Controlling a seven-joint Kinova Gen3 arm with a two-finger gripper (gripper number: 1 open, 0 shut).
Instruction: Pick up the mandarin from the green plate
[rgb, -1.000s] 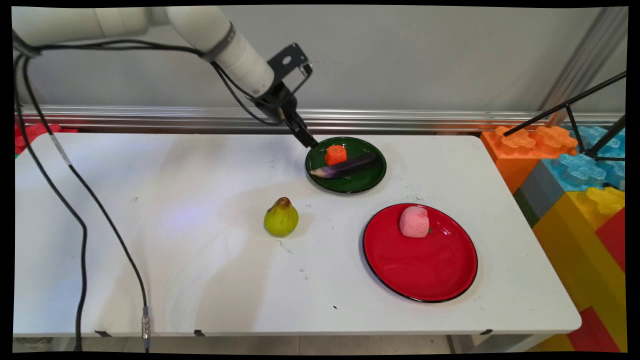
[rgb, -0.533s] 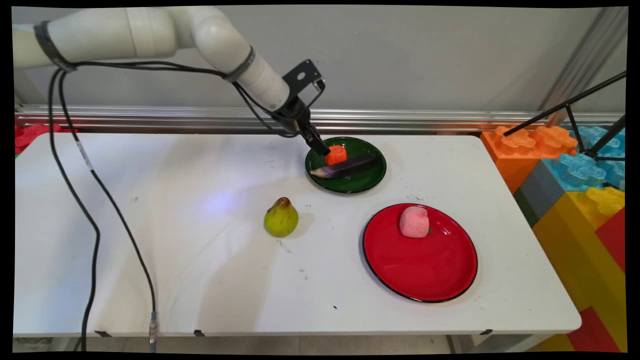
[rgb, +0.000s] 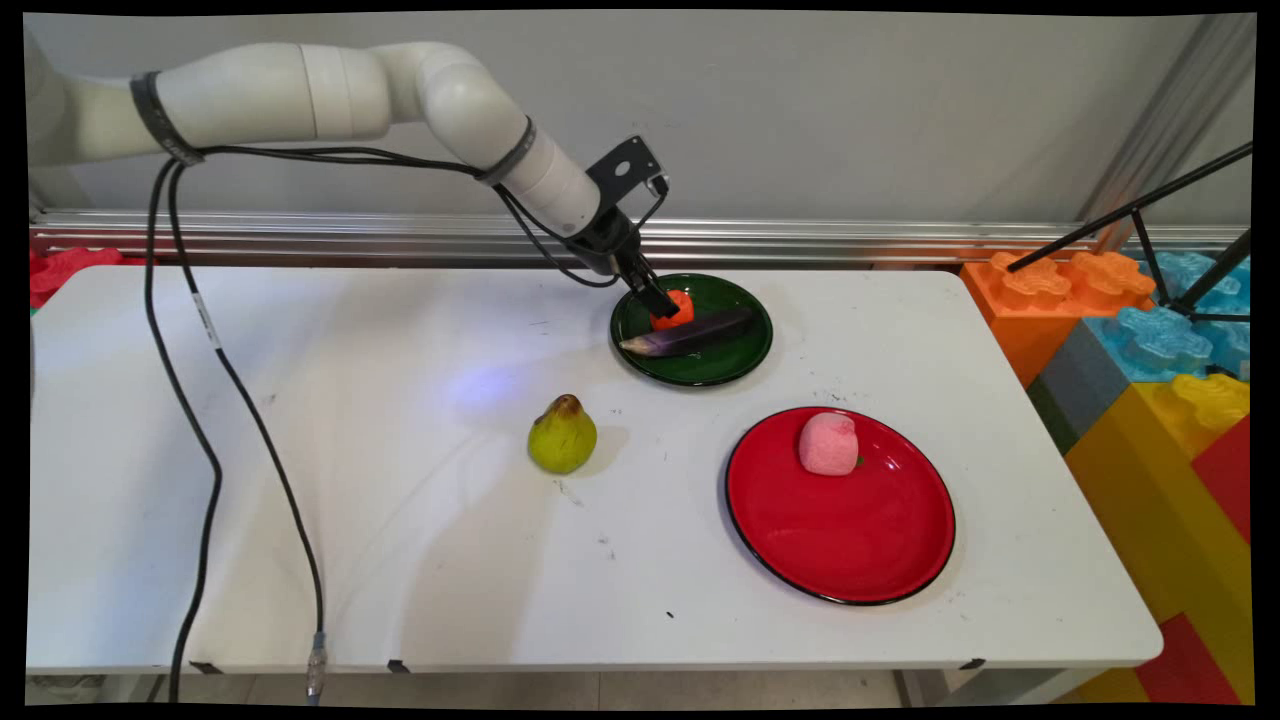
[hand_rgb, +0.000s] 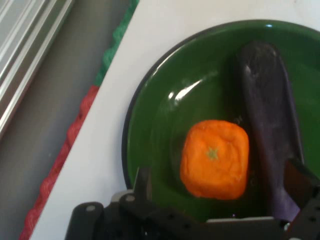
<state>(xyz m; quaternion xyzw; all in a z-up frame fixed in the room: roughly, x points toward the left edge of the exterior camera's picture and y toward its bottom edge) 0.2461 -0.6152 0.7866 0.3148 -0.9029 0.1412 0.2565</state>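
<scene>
The orange fruit (hand_rgb: 215, 159) sits in the green plate (rgb: 735, 360), on its far-left part, just beside the purple eggplant (rgb: 690, 335), which lies along the plate with its long axis running left to right and slightly toward the wall. The gripper (rgb: 660, 306) slants down from the upper left, its tips at the orange's left side; in the hand view its fingers (hand_rgb: 141, 184) stand wide apart, one on each side of the orange and holding nothing, the other finger close against the eggplant. A second ago the gripper hung at the plate's far-left rim; it has since come down and rightward onto the orange. Nearer the camera stand a pear (rgb: 563, 434) and a red plate (rgb: 850, 545) bearing a pink fruit (rgb: 829, 443), all unmoved.
</scene>
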